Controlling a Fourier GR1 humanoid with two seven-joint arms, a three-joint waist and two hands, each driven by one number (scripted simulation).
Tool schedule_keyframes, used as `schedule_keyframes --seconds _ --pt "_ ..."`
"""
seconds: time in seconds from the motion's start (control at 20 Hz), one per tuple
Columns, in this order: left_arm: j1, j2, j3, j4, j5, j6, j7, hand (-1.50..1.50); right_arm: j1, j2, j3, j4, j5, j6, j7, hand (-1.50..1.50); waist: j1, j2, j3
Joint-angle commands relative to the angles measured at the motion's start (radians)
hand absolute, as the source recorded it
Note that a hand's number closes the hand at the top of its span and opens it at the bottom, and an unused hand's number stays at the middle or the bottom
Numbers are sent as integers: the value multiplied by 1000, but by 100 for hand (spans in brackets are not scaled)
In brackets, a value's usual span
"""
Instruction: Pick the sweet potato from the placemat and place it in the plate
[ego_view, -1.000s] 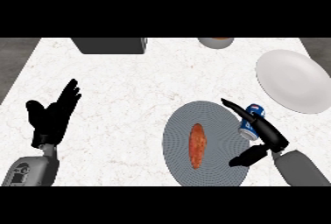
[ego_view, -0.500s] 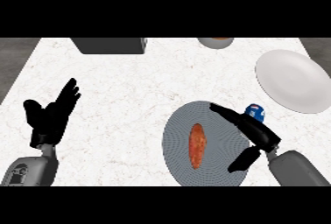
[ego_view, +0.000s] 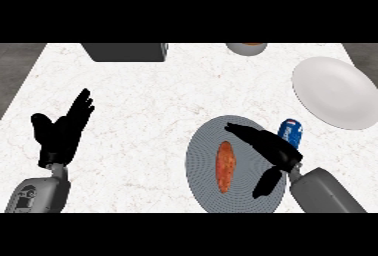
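On the mat (ego_view: 203, 150), dead centre, the sweet potato (ego_view: 226, 166) lay lengthwise, orange, spindle-shaped, slightly mottled skin; nothing touched it. Mat was a round grey disc with a fine woven-looking texture, flat on the marble-patterned counter (ego_view: 162, 100).

Right hand (ego_view: 267, 146) hovered over the mat just right of the potato, fingers straight and spread from the thumb, holding nothing. Fingers pointed past the potato's far end, thumb hung toward its near end; judged as a pre-grasp pose bracketing the long axis, so closing would catch the length rather than the narrow width.

Blue can (ego_view: 290, 132) lay right of the mat, just behind the right hand; a collision risk on the lift, I'd say.

Plate (ego_view: 336, 92) sat well beyond the mat's upper right, white, smooth, shallow, nothing on it. Transfer not started.

Left hand (ego_view: 60, 131) was far left of the mat, fingers up and apart, resting.

Beyond the mat, at the counter's back edge: dark grey box (ego_view: 124, 51) and a bowl (ego_view: 246, 48), mostly cut off.
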Motion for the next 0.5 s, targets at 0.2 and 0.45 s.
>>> schedule_keyframes --seconds 0.2,0.45 --pt "-6 31 40 -46 17 -48 70 0 -30 100 -41 48 125 86 52 -150 2 0 0" --pt "44 -1 29 -36 -13 -51 -4 0 -39 199 -54 129 237 41 51 -150 2 0 0"
